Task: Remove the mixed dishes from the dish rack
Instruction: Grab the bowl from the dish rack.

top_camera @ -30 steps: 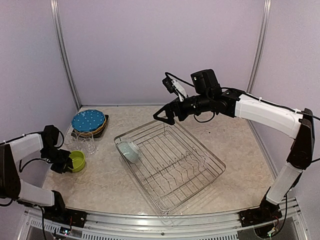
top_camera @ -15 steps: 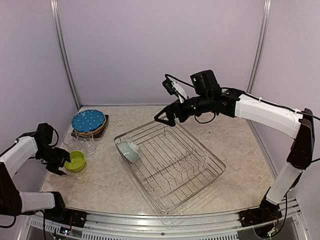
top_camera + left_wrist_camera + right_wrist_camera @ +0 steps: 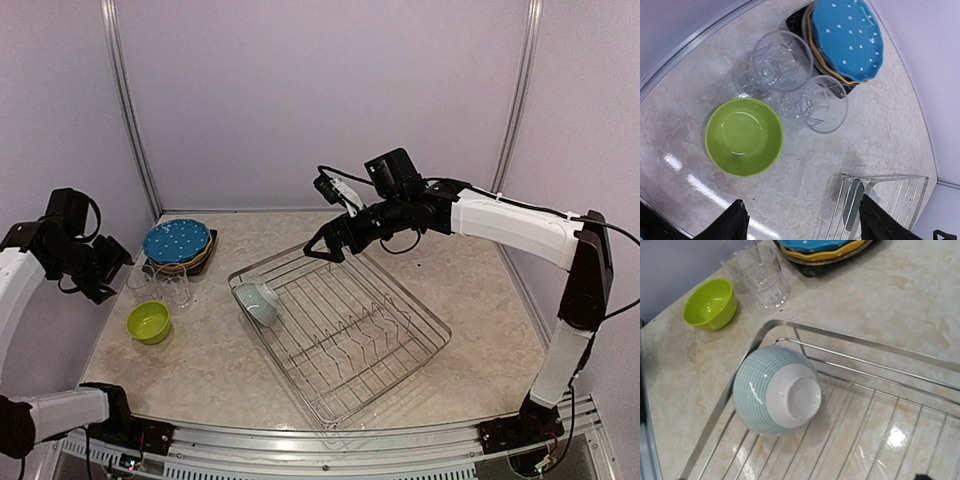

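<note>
Hanging at the far left, the left gripper (image 3: 802, 200) is spread and empty above a glossy lime bowl (image 3: 744, 136), round and upright on the marbled table (image 3: 220, 350). In the top view, two clear ribbed glasses (image 3: 165, 288) stand at its one o'clock, with a white-dotted blue plate (image 3: 177, 241) topping a stack at their twelve. A pale-blue crosshatched bowl (image 3: 776, 390) lies on its side, its foot ring showing, in the nine o'clock corner of the silver wire rack (image 3: 400, 330). At its one o'clock the right gripper (image 3: 325, 250) hovers with its fingers wide, holding nothing

Left hand (image 3: 105, 270) up and off lime bowl (image 3: 148, 322); right hand (image 3: 322, 252) lower.
</note>
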Tool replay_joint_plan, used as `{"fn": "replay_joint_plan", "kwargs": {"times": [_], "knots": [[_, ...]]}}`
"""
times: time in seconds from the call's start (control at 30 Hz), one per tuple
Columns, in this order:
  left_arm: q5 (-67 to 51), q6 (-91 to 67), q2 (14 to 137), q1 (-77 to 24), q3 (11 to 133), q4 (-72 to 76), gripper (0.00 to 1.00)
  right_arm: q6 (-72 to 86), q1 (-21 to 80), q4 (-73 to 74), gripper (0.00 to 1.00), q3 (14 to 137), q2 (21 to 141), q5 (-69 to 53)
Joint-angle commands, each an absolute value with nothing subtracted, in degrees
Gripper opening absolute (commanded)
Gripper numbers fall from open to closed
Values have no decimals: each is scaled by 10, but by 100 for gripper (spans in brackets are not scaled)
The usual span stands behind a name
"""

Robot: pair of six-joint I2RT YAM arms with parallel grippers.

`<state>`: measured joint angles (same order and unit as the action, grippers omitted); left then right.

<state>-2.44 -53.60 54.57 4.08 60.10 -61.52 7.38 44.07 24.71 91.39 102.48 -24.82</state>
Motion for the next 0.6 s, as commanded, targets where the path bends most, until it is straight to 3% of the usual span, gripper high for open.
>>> {"fn": "replay_joint_plan", "kwargs": {"times": [0.0, 0.27, 0.57], "knots": [[13, -431, 589, -42, 697, -631, 73, 80, 435, 259, 97, 935, 1035, -275], [42, -296, 762, -224, 878, -666, 79, 112, 395, 231, 98, 909, 1011, -303], [79, -173, 952, -358, 1027, -719, 80, 130, 347, 210, 98, 836, 951, -303]]}}
